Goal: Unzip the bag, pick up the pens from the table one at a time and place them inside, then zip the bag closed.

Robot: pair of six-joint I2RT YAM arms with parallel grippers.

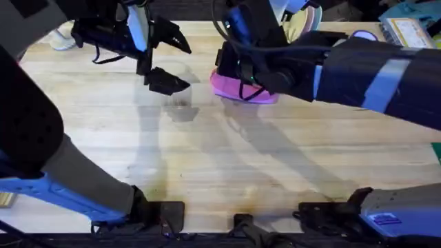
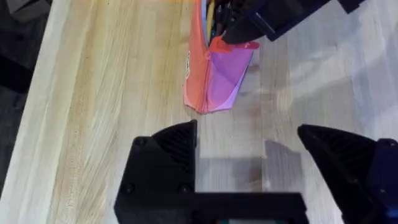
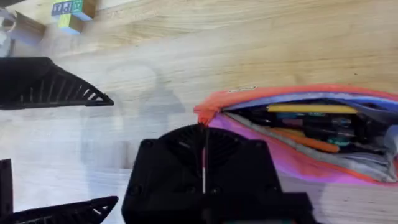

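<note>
The pink bag (image 3: 298, 146) lies unzipped on the far middle of the bench (image 1: 227, 158), pens (image 3: 311, 127) inside. The right gripper (image 3: 203, 149) is clenched on its zipper end. The left gripper (image 2: 249, 162) hovers released nearby.

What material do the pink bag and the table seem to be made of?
The bag looks like soft woven fabric, matte: it sags and folds at its open top, with a bluish lining inside. The table looks like pale wood in joined planks, with visible grain lines and a light satin sheen; solid or veneer, I cannot tell.
</note>
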